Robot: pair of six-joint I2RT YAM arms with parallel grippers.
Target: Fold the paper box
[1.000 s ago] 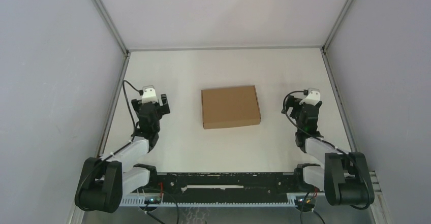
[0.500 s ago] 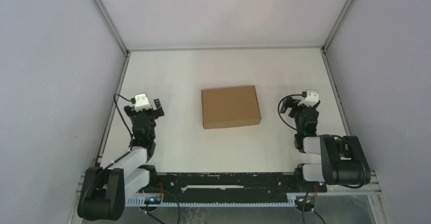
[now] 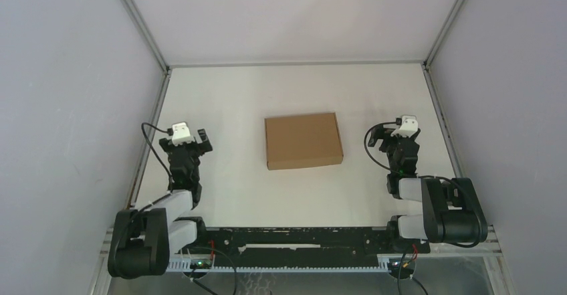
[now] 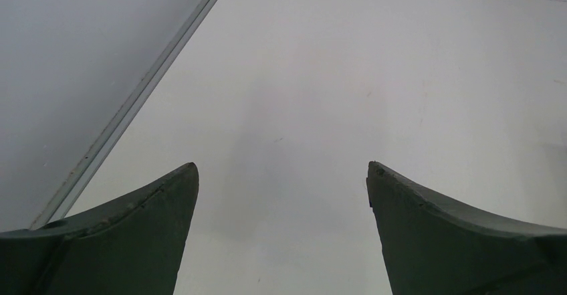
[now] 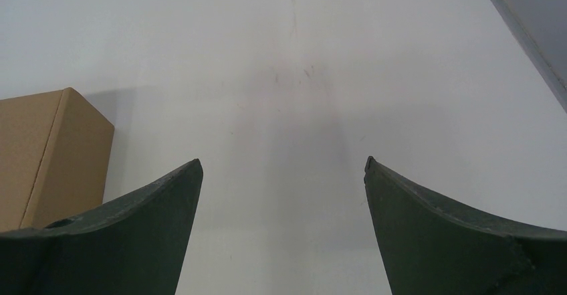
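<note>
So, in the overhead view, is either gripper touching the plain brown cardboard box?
No, the plain brown cardboard box lies well apart from the left gripper and the right gripper, which flank it with jaws open.

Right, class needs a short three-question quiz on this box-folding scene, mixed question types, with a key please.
1. True or false: the left gripper is holding the paper box.
2. Which wrist camera shows part of the box? A) left B) right C) both
3. Fill in: the jaws of the left gripper and the right gripper both stand ____, above the bare table.

Key: 1 false, since the box lies apart from both grippers; 2 B; 3 open.
</note>
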